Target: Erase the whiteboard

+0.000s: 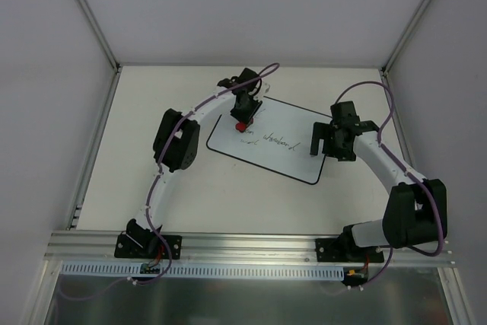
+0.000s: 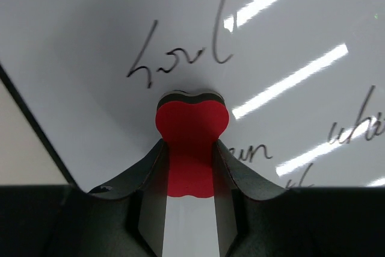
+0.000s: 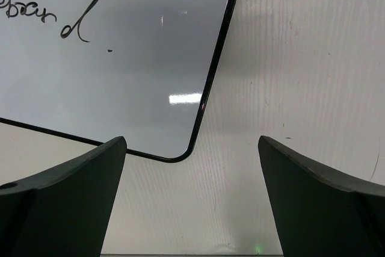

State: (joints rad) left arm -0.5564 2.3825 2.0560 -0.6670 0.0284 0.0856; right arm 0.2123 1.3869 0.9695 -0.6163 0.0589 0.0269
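Observation:
The whiteboard (image 1: pixel 270 142) lies flat in the middle of the table, white with a thin black border and dark handwriting across it. My left gripper (image 1: pixel 243 121) is over its left end, shut on the red bone-shaped eraser (image 2: pixel 190 142), whose head rests on the board (image 2: pixel 90 22) just below a handwritten word. My right gripper (image 1: pixel 335 142) is open and empty, hovering by the board's right end. In the right wrist view the board's rounded corner (image 3: pixel 174 156) lies between the spread fingers (image 3: pixel 72 191), with more writing at the upper left.
White walls with metal corner posts (image 1: pixel 91 17) enclose the table on three sides. An aluminium rail (image 1: pixel 251 245) with both arm bases runs along the near edge. Bare table (image 3: pixel 301 58) lies right of the board.

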